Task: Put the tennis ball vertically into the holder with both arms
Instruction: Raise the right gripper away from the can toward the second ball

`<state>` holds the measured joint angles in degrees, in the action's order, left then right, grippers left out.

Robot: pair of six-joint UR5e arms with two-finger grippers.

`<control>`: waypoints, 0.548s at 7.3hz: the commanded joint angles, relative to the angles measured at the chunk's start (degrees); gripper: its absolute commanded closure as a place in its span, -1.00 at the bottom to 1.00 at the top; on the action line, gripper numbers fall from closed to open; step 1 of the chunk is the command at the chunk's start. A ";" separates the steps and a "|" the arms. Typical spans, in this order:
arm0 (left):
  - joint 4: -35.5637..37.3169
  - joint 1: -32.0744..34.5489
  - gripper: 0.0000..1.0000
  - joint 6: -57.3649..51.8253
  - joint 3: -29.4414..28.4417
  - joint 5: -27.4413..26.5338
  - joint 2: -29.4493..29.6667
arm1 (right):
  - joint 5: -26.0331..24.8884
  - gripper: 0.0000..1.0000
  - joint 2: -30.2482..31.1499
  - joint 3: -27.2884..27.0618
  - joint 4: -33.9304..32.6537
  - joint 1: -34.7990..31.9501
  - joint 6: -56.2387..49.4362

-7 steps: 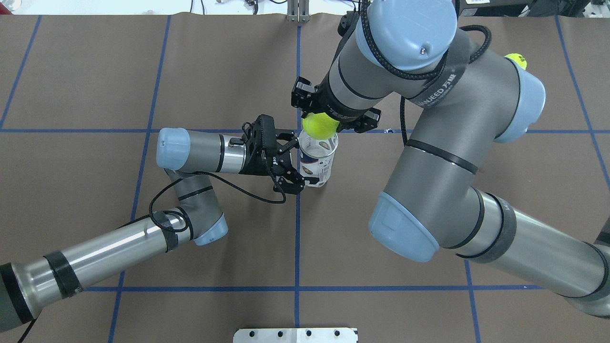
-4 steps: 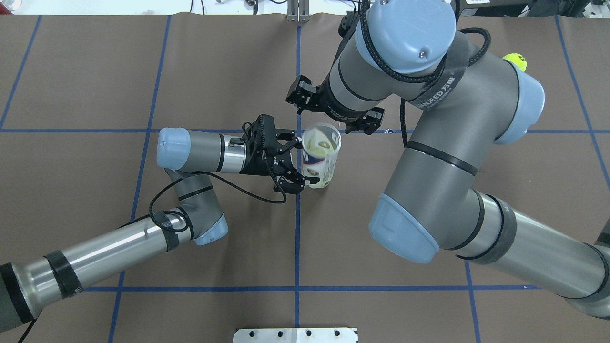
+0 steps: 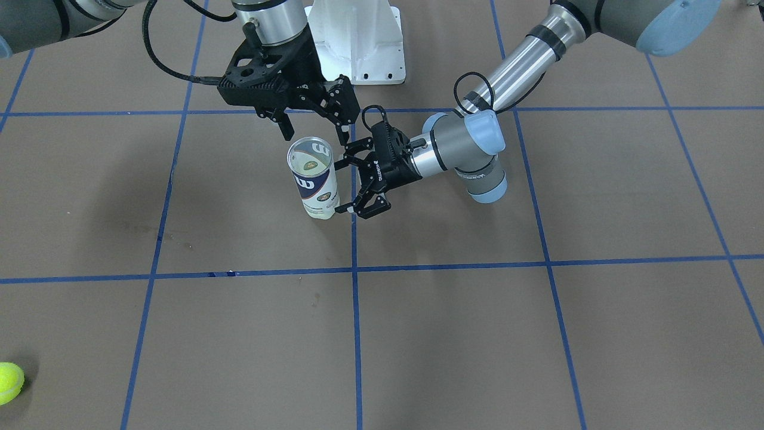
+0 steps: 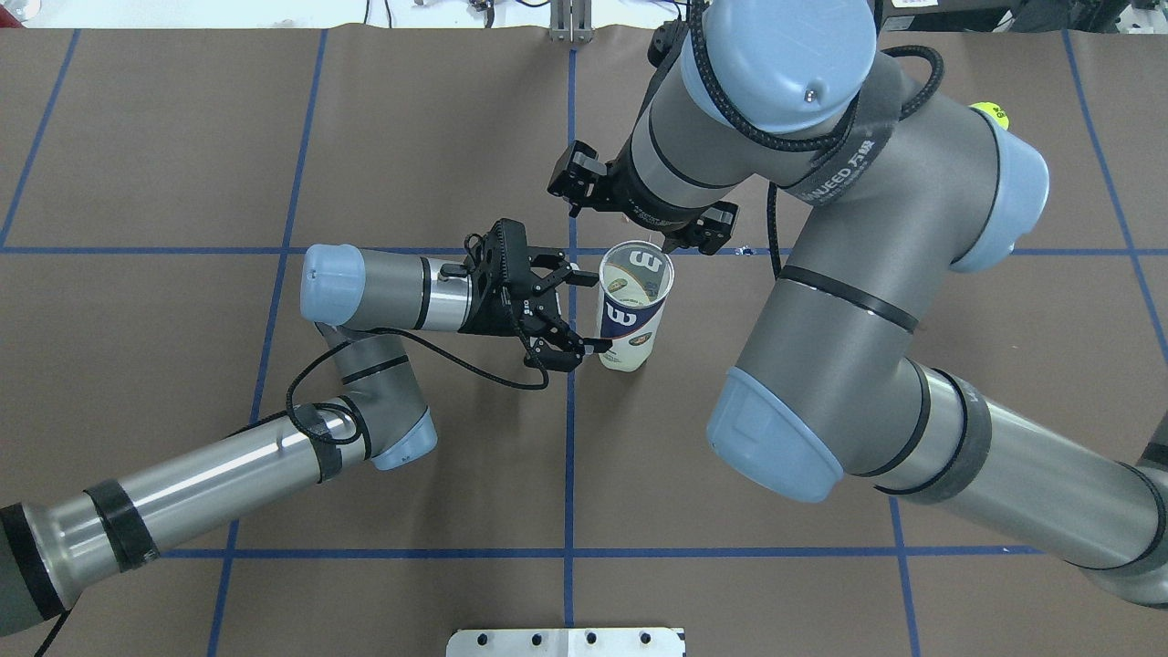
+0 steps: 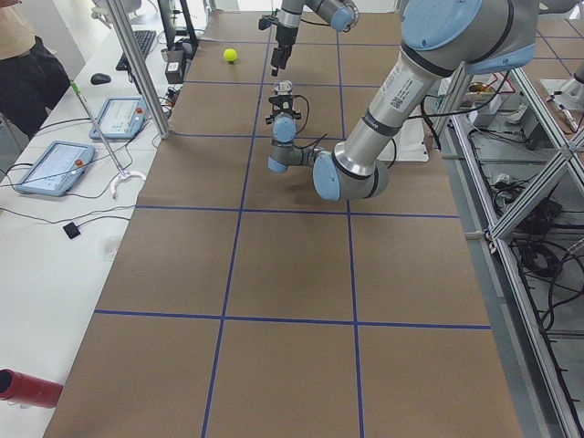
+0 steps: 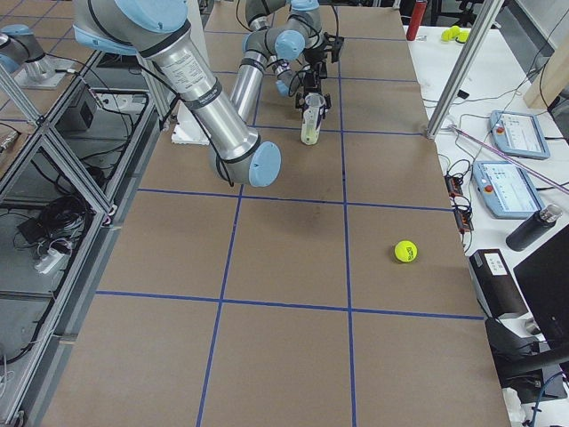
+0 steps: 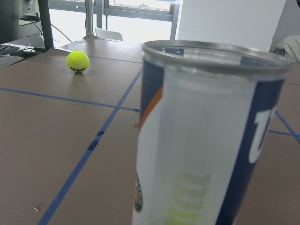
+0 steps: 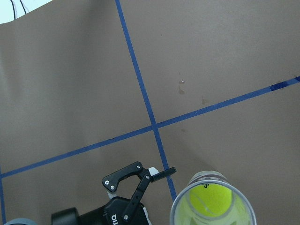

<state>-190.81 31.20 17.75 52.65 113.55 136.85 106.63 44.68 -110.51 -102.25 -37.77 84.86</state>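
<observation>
The holder (image 4: 632, 319) stands upright on the worktop (image 4: 137, 137) with its mouth open to the ceiling. It is just right of the middle blue tape line (image 4: 569, 456) and on my side of the far cross line. A tennis ball (image 8: 211, 198) lies at its bottom, seen down through the rim in my right wrist view.

Closest to it is my left pincer (image 3: 345, 184). Its jaws are spread wide and grip nothing, and the fingertips sit just beside the holder's left wall. The right wrist view shows a gap between one fingertip and the rim; whether the other fingertip touches low on the wall I cannot tell. My right pincer (image 3: 315, 136) hangs above the mouth and apart from the rim, pointing down, its jaws also spread and empty.

My left arm (image 4: 228, 465) comes in low, elbow folded back, with the wrist lying level and aimed sideways at the holder. My right arm (image 4: 849, 301) arches high over that side, its wrist turned straight down.

Brown worktop stretches away from the holder to the right and toward the far edge. A loose ball (image 6: 405, 251) rests well apart near that far right side. The white base (image 3: 358, 48) sits at my near edge, also well apart.
</observation>
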 commanded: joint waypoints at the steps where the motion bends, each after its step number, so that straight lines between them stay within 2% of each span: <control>1: 0.00 0.00 -0.90 0.00 -0.09 0.00 0.00 | 0.51 -0.98 0.14 -1.97 -5.29 -2.12 -3.63; 4: 0.00 0.00 -0.91 0.17 -0.09 0.00 -0.17 | 0.86 -0.98 0.58 -7.42 -15.22 -4.14 -7.84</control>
<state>-190.81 31.20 17.80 52.56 113.56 136.76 107.27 45.08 -115.74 -113.36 -40.75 79.47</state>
